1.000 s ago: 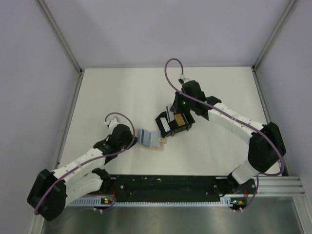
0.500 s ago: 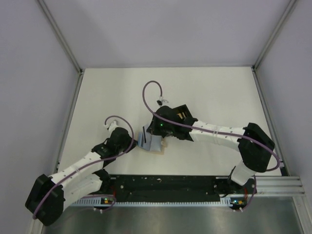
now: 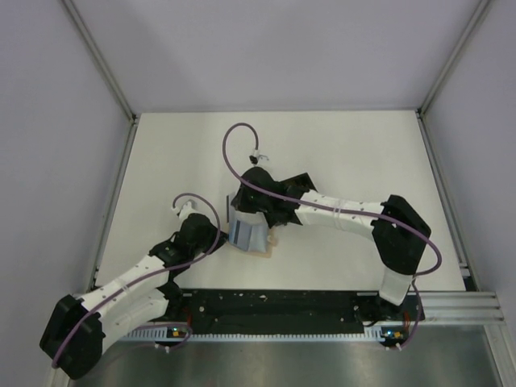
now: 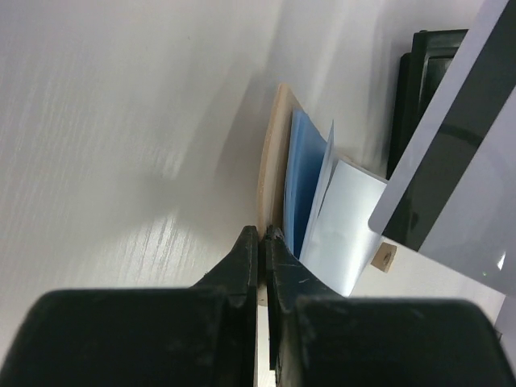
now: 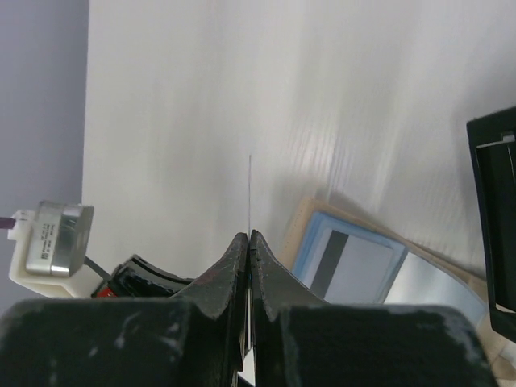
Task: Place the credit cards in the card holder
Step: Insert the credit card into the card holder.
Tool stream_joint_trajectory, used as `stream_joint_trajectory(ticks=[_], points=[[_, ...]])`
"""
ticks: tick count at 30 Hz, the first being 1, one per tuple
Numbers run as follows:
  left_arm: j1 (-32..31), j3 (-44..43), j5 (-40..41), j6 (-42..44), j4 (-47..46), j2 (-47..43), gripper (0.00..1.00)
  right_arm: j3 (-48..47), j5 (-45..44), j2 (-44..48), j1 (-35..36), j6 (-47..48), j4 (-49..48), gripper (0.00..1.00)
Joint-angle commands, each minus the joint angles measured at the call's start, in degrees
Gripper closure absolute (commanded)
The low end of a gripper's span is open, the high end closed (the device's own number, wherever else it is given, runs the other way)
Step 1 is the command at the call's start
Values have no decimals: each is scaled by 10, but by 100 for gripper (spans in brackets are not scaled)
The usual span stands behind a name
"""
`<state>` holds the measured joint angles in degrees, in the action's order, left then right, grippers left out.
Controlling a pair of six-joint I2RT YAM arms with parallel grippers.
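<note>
from above, we see the card holder (image 3: 264,246) just near-left of the black tray (image 3: 300,179). at the left wrist, the left gripper (image 4: 263,235) pinches the card holder's edge, with a blue card (image 4: 302,181) tucked in it. at the right wrist, the right gripper (image 5: 248,238) clamps a thin pale card (image 5: 250,189) edge-on, left of the tray.

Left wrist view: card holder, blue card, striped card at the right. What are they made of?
Card holder: tan, matte, leather-like. Its wall bows, so probably soft leather or imitation. Blue card: thin, smooth plastic by its faint sheen. Striped card: likely the same, pale and glossy with a dark stripe.
</note>
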<state>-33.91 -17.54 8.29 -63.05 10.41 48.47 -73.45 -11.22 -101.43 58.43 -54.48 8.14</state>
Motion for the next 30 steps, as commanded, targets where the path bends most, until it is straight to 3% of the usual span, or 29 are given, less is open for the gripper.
stream_joint_trajectory(ticks=[1, 13, 30], points=[[-4, 3, -2, 11, -28, -14, 100, -43, -28, -24, 11, 13, 17, 100], [-4, 9, 1, 14, -34, -27, 100, -53, -50, -48, 19, 35, 58, 100], [-5, 14, 11, 10, -22, -25, 100, -27, -85, -4, 22, 63, 108, 100]])
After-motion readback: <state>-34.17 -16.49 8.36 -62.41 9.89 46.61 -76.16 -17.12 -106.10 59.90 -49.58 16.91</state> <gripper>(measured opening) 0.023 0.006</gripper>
